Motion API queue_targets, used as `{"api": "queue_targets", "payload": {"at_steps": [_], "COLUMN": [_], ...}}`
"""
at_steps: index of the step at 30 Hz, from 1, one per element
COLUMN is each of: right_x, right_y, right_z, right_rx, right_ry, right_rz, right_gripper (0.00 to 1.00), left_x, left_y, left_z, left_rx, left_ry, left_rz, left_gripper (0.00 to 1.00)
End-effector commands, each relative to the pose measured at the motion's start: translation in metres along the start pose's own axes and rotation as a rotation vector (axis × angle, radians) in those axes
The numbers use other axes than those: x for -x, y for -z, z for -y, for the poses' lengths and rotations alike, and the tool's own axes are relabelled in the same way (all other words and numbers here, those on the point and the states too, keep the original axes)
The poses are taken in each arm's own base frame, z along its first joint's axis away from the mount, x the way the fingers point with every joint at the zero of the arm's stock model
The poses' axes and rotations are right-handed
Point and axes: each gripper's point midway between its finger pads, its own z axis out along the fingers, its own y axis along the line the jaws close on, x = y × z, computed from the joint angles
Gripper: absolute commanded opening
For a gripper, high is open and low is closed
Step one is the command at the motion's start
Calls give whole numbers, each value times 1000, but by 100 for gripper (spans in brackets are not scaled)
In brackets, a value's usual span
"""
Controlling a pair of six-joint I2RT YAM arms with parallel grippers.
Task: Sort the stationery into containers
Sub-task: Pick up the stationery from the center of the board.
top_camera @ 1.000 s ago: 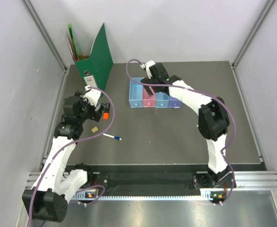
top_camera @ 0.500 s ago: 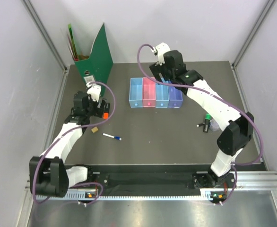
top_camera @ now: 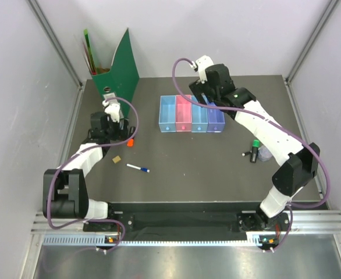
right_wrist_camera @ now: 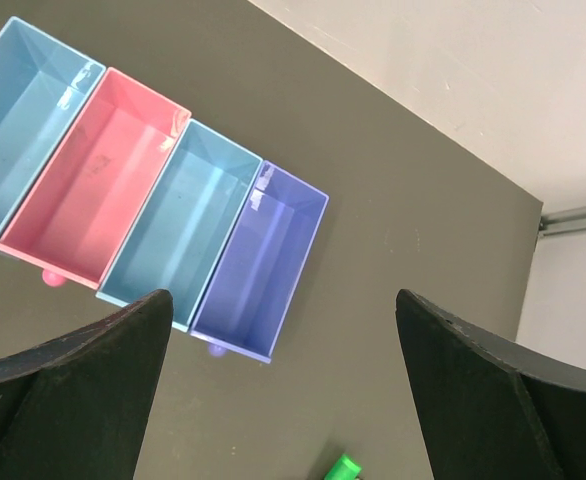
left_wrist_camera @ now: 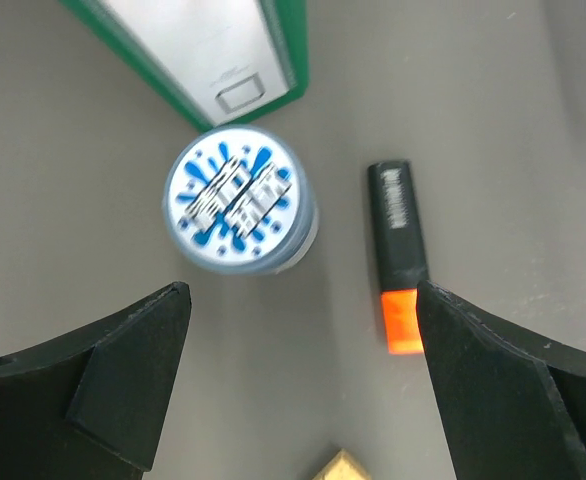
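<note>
Stationery [top_camera: 131,141], loose on the worktop [top_camera: 188,174] and none of it in a tray. Highlighter [left_wrist_camera: 398,250], black body with orange cap, lay flat at the left side, cap toward the near edge. Patterned disc [left_wrist_camera: 238,200], round, white with blue splashes, lay just beside the highlighter without touching it, close to the foot of the green file holder [top_camera: 121,72]. Block [top_camera: 117,158], small and tan, lay a little nearer the arm bases. Pen [top_camera: 138,168], white with blue cap, lay near the block, toward the middle of the worktop. Marker [top_camera: 254,152], black with green cap, lay at the right side, well apart from the trays, with a bluish disc [top_camera: 264,153] just beside it; whether the two touched could not be told. Trays, four in a touching row at the far middle, left to right: blue tray [top_camera: 168,114], pink tray [top_camera: 184,114], light blue tray [top_camera: 199,114], purple tray [top_camera: 216,116]. Left end effector [left_wrist_camera: 301,300] hung over the patterned disc and highlighter, fingers spread wide, both items showing between them in the wrist view, nothing gripped. Right end effector [right_wrist_camera: 283,300] stood above the right half of the tray row, fingers likewise spread wide with nothing between them, the purple tray showing below the gap.
</note>
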Motion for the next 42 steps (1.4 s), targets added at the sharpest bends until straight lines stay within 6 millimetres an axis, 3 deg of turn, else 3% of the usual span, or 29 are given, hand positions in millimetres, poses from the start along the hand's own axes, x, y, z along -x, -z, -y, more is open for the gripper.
{"api": "queue_targets", "payload": {"at_steps": [1,14,31,42], "right_x": [10,6,0,2], "right_y": [18,14,12,11], "right_z": [18,16,15,14], "right_rx": [-44,-43,-43,-46], "right_ry": [-23,-21,-18,-22], "right_rz": [36,20,0,1], "right_gripper": [93,93,93,93], "left_x": [34,32,13,16], "left_y": [-7,-21,-39,-50], "left_z": [-5,-15,-22,-26], "left_rx": [-31,-16,-5,-16], "left_ry": [7,-32,-49,-38], "left_rz": [135,158,139,119], "left_gripper": [99,99,99,99]}}
